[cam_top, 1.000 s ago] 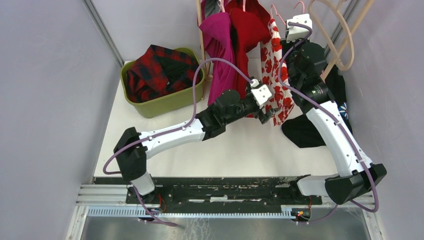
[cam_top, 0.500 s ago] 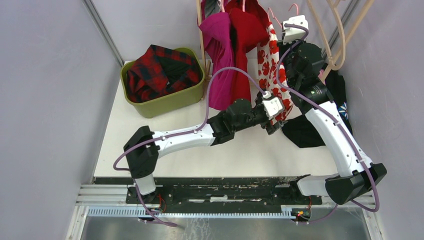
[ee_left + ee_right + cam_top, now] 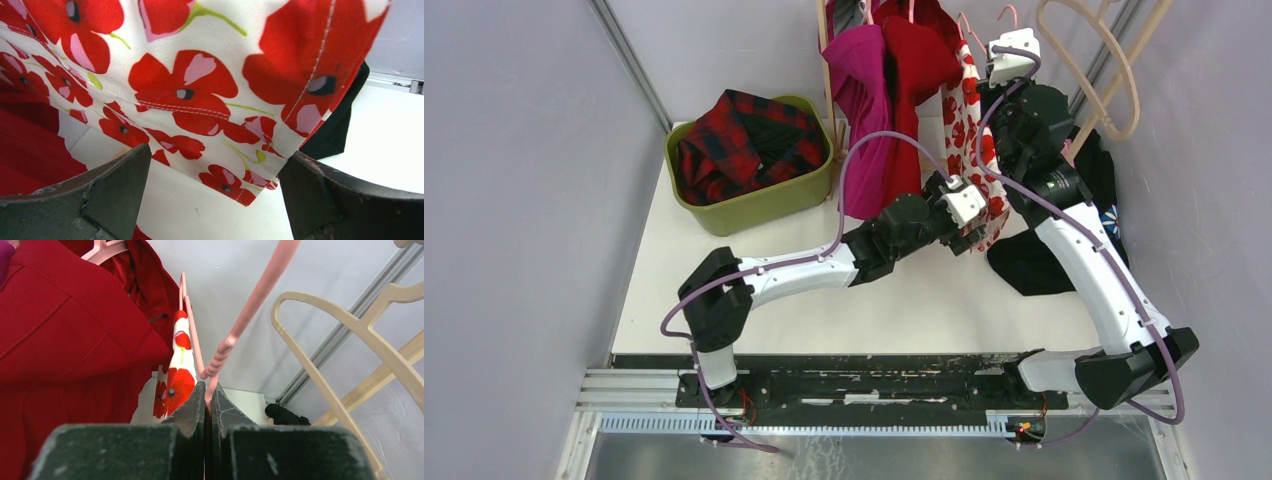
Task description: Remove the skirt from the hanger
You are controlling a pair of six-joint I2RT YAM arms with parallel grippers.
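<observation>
The skirt (image 3: 955, 118), white with red poppies, is hanging long-axis upright at the back of the bench (image 3: 754, 240). Its waist is pointing up toward the pink hanger (image 3: 240, 327) and its hem is pointing down at the bench top. It is sitting just right of a red garment (image 3: 916, 60), with a magenta one (image 3: 859, 90) further left.

In the top view the right arm is covering much of the skirt's upper part, so the place where the cloth meets the hanger is hard to make out. The right wrist view is showing the skirt only as a narrow edge-on strip. In the left wrist view the cloth is running out of frame at the top and left.

The left end effector (image 3: 215, 170) is standing wide open at the skirt's lower edge. The hem is hanging between its two fingers (image 3: 117, 172), and whether either finger is touching the cloth cannot be told. The right end effector (image 3: 207, 390) is up at the top of the skirt, its jaws pressed together on the hanger's pink wire, with the skirt just to the left of that grip.

A black garment (image 3: 1034, 262) is lying on the bench to the right of the hem.
</observation>
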